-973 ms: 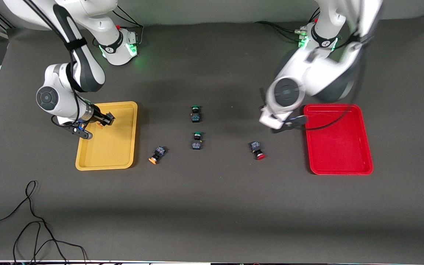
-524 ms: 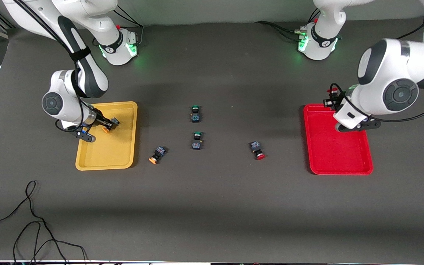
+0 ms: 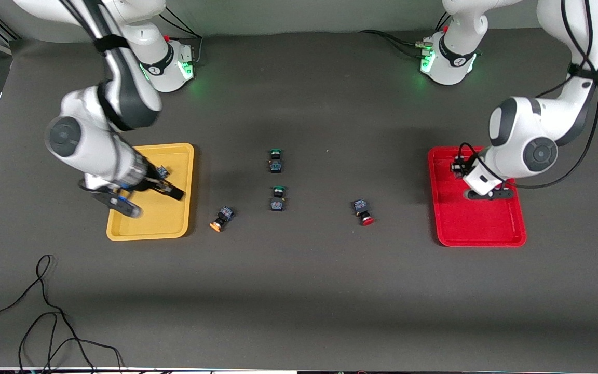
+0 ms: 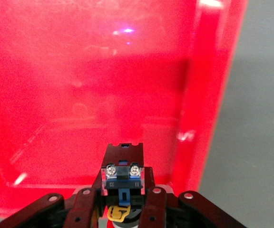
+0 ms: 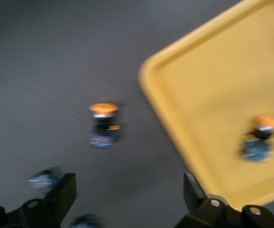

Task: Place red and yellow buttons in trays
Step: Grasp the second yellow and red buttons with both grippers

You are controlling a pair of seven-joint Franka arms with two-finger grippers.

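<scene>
Loose yellow button [image 3: 218, 220] on worktop lower centre-left, cap toward camera, just beside yellow tray [image 3: 122, 234]; right tool [image 3: 149, 193] spread above tray, nearest arm. Left tool [image 3: 466, 167] pinching red button [image 4: 122, 176] over red tray [image 3: 486, 236]

My red tray [image 4: 80, 95] looks like glossy smooth plastic, throwing back bright light spots. The yellow tray [image 5: 213, 85] is smooth plastic too, with a duller sheen. The table cover [image 3: 299, 291] is matt dark grey. My arm shells [image 3: 517, 124] are glossy white plastic.
</scene>
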